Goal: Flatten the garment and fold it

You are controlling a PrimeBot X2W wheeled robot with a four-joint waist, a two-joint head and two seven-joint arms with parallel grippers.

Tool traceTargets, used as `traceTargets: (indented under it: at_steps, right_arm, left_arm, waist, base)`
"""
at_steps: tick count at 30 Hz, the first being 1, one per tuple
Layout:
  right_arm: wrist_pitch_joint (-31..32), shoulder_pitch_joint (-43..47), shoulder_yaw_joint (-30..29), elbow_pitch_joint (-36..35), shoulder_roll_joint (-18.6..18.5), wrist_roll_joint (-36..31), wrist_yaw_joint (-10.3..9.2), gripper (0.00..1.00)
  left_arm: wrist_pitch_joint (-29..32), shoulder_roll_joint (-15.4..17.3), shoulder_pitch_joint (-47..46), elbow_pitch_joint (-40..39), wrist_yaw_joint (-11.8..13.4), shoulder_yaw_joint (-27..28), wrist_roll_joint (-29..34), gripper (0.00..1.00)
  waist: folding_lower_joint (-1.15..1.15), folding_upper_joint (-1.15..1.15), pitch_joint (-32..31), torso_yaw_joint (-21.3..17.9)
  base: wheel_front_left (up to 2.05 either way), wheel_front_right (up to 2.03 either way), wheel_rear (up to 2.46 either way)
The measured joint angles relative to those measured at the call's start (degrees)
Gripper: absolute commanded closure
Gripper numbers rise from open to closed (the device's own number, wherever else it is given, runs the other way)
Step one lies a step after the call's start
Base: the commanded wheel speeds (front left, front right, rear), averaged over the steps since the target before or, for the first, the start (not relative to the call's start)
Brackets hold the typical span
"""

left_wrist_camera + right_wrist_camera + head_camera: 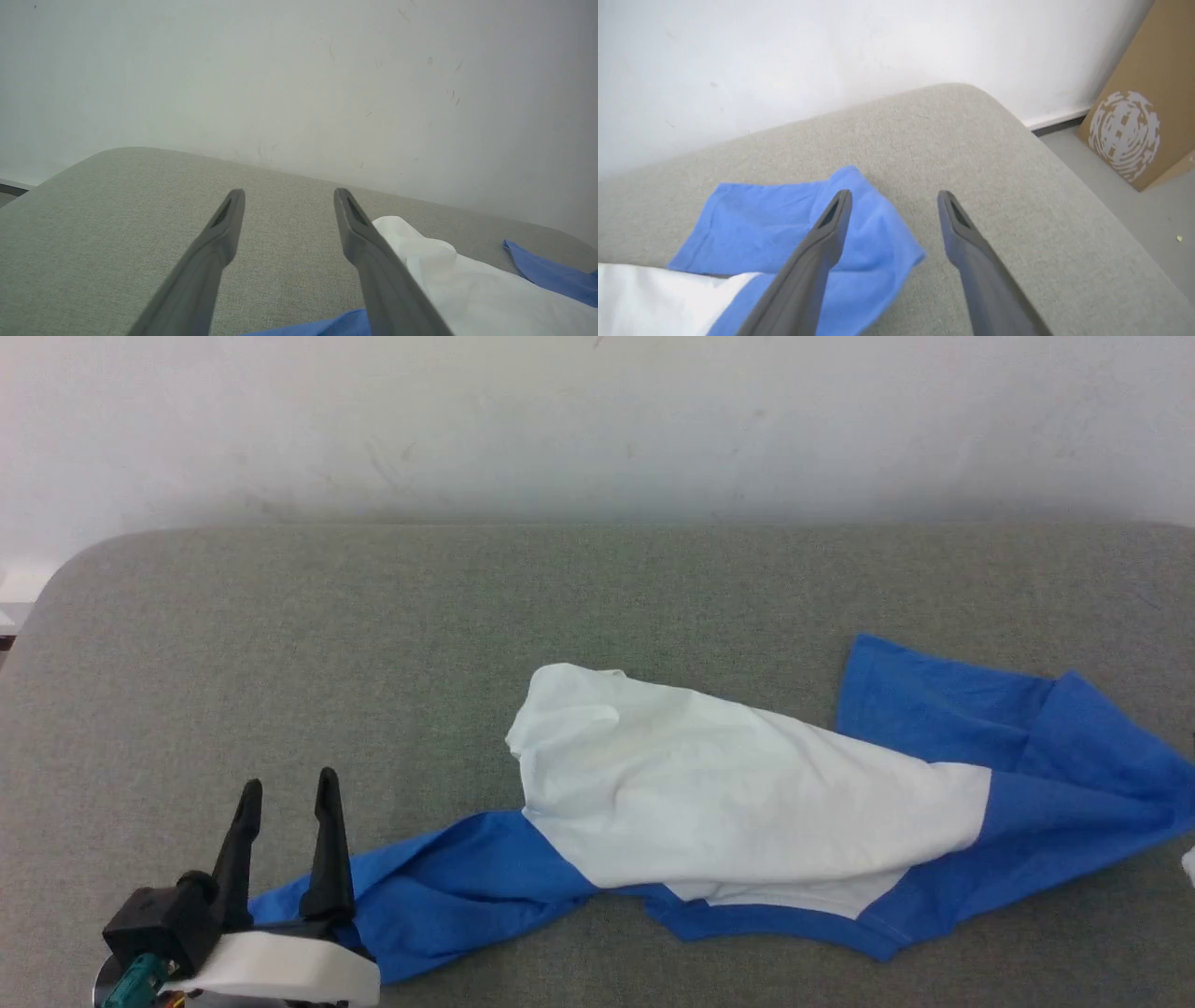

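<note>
Stretching crosswise over the grey woven-fabric table (373,616), the soft cotton T-shirt with a white body and royal-blue sleeves (747,784) lies crumpled. Its long axis runs left to right, with one blue sleeve trailing toward the robot's left and the other bunched at the right. The left gripper (288,784), with two long dark fingers, sits at the left sleeve tip, spread wide and empty, pointing away from the robot with the cloth off to its right. The right gripper (894,195) hovers over the opposite sleeve, fingers parted and holding nothing. Each arm is nearest its own sleeve, so flattening likely means pinching both ends and drawing them apart.
</note>
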Motion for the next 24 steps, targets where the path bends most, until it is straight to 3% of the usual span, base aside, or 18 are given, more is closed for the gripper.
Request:
traceTargets:
  at_steps: [4, 7, 13, 18, 24]
  right_arm:
    - [-1.44, -0.15, -0.53, -4.76, -0.09, -1.14, 0.0, 0.0]
    - [0.85, -1.0, 3.01, -6.99, -0.64, -1.25, -0.01, 0.0]
    - [10.93, -8.51, 20.22, -6.24, -2.68, 1.13, -0.01, 0.0]
    - [19.18, -17.74, 35.99, 0.96, -4.77, 6.12, -0.01, 0.0]
    - [24.28, -27.22, 50.0, 9.44, -6.61, 13.13, 0.0, 0.0]
  left_arm:
    - [-0.02, -0.1, 0.04, 0.04, 0.46, -0.1, -0.12, 0.0]
    - [0.05, -0.05, 0.04, -0.04, 0.53, -0.27, -0.09, 0.0]
    - [-0.49, 0.13, -0.38, -0.86, 0.58, -0.57, 0.48, 0.0]
    - [-1.57, -0.48, -3.48, 0.26, -0.35, -1.78, 0.85, 0.0]
    - [-2.46, -2.58, -7.77, 2.92, -2.5, -3.74, 0.87, 0.0]
  waist:
    - [0.0, 0.0, -1.13, 0.1]
    - [-0.01, 0.0, -1.53, 0.65]
    - [0.0, 0.0, 0.1, 1.8]
    - [0.01, 0.0, 2.96, 3.11]
    - [0.01, 0.0, 6.13, 5.85]
  base:
    - [0.0, 0.0, 0.0]
    - [0.0, 0.0, 0.0]
    - [0.0, 0.0, 0.0]
    - [0.0, 0.0, 0.0]
    - [0.0, 0.0, 0.0]
